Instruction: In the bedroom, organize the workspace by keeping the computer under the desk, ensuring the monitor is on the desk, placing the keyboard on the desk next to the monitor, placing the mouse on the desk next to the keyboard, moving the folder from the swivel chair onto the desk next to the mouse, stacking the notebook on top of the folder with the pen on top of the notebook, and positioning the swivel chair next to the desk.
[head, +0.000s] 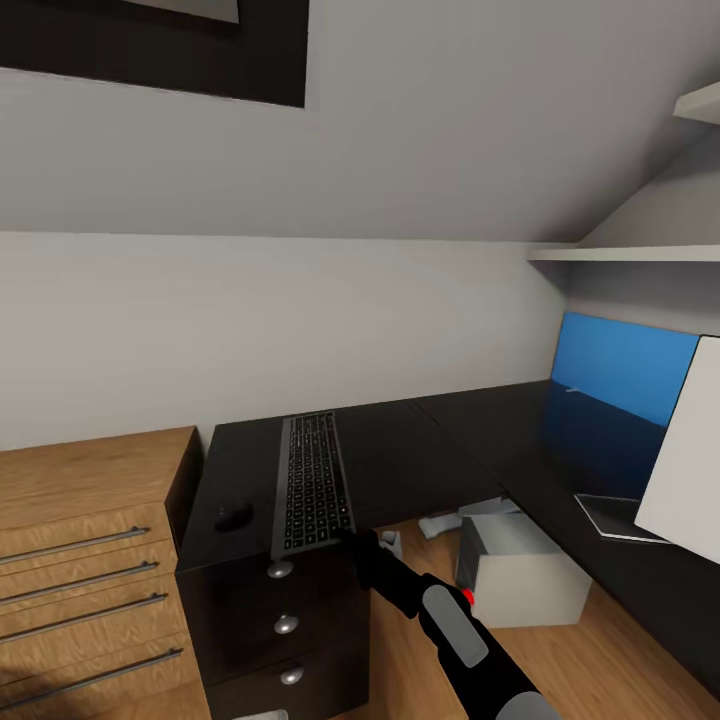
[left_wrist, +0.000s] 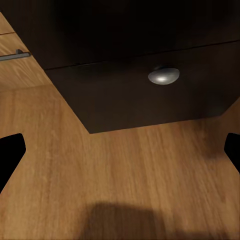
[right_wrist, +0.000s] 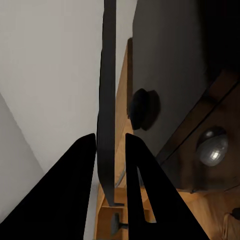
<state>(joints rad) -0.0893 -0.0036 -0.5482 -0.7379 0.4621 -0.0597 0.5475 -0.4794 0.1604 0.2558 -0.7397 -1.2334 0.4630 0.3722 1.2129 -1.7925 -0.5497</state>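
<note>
Head view: your right claw (head: 352, 537) grips the keyboard (head: 312, 480) by its near edge, lifted off the counter (head: 420, 460); mouse (head: 233, 515) beside. Left claw (left_wrist: 120, 150) spread wide.

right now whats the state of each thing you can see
keyboard: held above the desk, near edge gripped by right end effector
mouse: on desk, left of keyboard
computer: on the floor under the desk
monitor: standing on desk, white back showing
drawers: closed
left end effector: open, empty
</note>
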